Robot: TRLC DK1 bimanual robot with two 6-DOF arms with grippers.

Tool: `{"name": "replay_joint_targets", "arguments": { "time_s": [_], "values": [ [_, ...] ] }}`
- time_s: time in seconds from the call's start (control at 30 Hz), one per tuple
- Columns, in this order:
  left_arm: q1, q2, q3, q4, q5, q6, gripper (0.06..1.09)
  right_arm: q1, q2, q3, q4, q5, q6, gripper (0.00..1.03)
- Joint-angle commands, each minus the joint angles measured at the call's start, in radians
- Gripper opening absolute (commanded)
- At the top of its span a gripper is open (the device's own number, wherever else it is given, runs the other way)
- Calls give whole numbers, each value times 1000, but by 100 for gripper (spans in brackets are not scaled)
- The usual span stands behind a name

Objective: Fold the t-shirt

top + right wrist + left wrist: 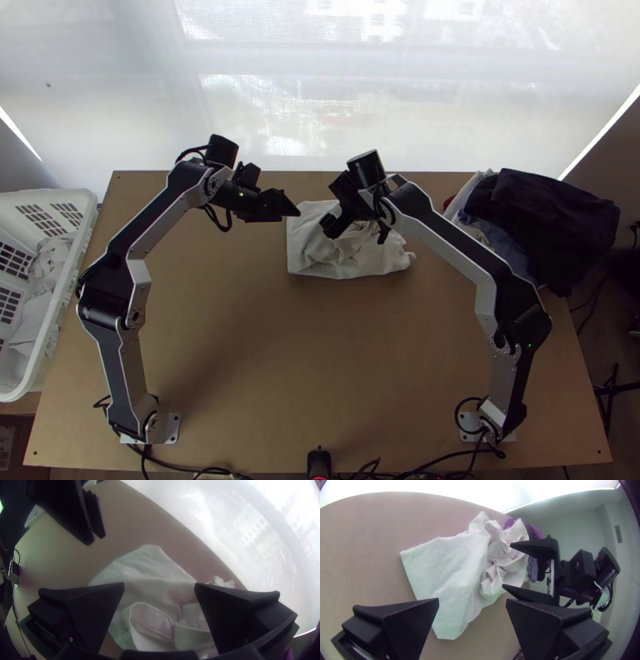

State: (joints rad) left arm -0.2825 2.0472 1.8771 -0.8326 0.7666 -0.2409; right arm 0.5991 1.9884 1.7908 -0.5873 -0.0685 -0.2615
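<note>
The light brown wooden worktop (320, 360) carries the silver-grey and black left arm (134, 360) and right arm (456, 248), based at its near corners and reaching towards its far side. The white plastic basket with slotted walls (62, 300) stands at the left edge, pale fabric inside. The heap of dark clothing (552, 216) is at the far right corner, partly over the edge, with paler cloths beside and beneath it. The off-white fabric t-shirt (344, 260) lies on the worktop at the far middle, well apart from the basket: its left portion is fairly flat, with a squared corner; its right portion is bunched in loose folds. The left pincer (293, 210), black with wide flat fingers, is raised at the shirt's left end; the left wrist view shows the fingers wide apart with nothing between them. The right pincer (356, 232), of like build, is over the bunched portion; its fingers also stand wide apart and grip nothing. Whether its tips touch the fabric cannot be told. A small black device (318, 462) sits at the near edge, between the arm bases.
</note>
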Motion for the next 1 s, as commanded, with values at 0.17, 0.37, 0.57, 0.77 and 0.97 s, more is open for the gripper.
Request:
{"name": "replay_joint_targets", "arguments": {
  "time_s": [0.17,0.37,0.57,0.77,0.97],
  "values": [
    [-50,31,-4,-2,-27,11,103,-137,-149,-375,63,-7,5,98],
    [-67,44,19,-7,-38,9,103,-214,-323,-581,84,-17,1,98],
    [-78,48,43,-22,-43,8,103,-279,-410,-642,84,-27,1,98],
    [-83,50,99,-40,-44,8,103,-265,-471,-504,57,-45,22,98],
    [-95,105,143,-40,-46,8,103,-157,-301,-280,43,-45,45,98]
  ]
}}
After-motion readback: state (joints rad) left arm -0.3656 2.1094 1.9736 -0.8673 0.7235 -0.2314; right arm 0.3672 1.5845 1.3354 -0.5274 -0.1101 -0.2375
